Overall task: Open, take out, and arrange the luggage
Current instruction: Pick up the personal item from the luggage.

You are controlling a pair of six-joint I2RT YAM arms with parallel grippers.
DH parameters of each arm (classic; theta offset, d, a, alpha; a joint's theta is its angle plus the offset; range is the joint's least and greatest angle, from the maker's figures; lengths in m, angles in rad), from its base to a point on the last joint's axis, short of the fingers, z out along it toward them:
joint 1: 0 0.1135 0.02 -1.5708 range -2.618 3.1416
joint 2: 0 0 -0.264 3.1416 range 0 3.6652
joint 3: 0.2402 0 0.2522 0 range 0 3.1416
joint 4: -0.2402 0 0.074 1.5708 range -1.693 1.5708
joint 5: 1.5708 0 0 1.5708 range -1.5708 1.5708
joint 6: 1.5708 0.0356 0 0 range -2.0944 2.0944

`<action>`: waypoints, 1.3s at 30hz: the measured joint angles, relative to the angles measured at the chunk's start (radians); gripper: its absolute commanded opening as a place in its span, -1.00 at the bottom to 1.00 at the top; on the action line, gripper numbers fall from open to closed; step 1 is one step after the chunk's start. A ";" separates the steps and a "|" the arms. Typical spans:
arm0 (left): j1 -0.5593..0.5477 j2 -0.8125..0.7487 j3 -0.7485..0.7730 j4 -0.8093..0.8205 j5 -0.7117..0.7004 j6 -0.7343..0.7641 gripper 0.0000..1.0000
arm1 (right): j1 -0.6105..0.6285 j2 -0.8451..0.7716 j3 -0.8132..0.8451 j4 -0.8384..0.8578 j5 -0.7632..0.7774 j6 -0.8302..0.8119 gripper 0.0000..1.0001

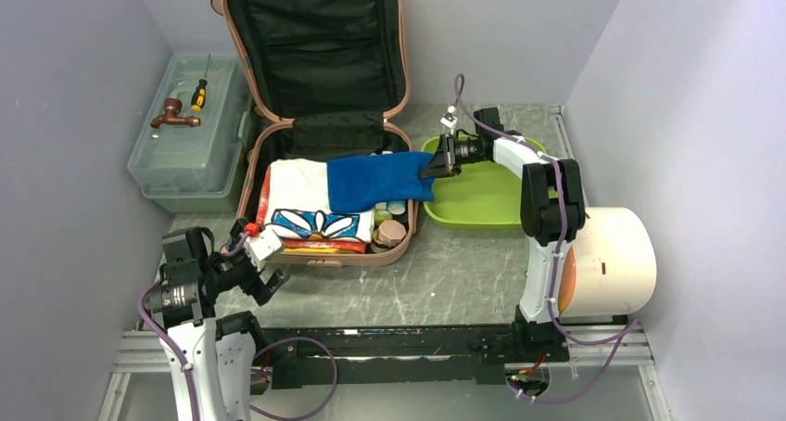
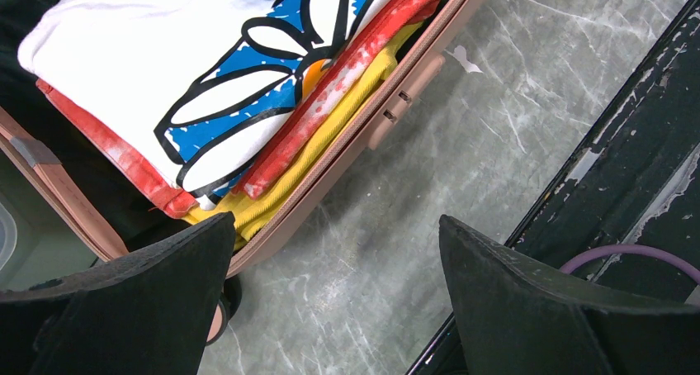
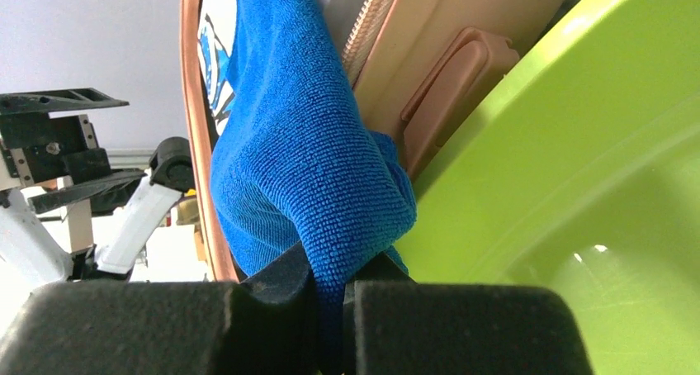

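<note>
Jaws of the right gripper (image 1: 437,165) are clenched on the right-hand end of a blue towel (image 1: 380,182). The right wrist view shows the fabric bunched into the seam where the two pads meet. From that grip the blue towel runs leftward in the overhead frame. Its long axis lies across the packed half of the luggage (image 1: 278,129), on top of a white folded garment (image 1: 315,222) printed with a blue flower. The luggage sits open at the centre of the frame, on the tabletop (image 1: 445,273), its lid raised toward the top edge. Just beside the luggage, at and to the right of the right gripper, lies the lime green tray (image 1: 482,203). A pull toward the right of the frame would likely draw the blue towel lengthwise off the stack and over that tray. The left gripper (image 1: 266,271), spread wide and holding nothing, hovers at lower left by the luggage's near corner, the farther of the two from the blue towel.
</note>
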 measured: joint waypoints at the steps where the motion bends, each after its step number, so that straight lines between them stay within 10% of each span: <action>1: 0.000 0.000 0.000 0.000 0.000 0.000 0.98 | 0.000 -0.001 0.000 -0.003 0.007 -0.003 -1.00; 39: 0.004 0.000 -0.013 0.022 -0.017 -0.021 0.98 | 0.004 0.000 0.024 -0.114 0.143 -0.100 -1.00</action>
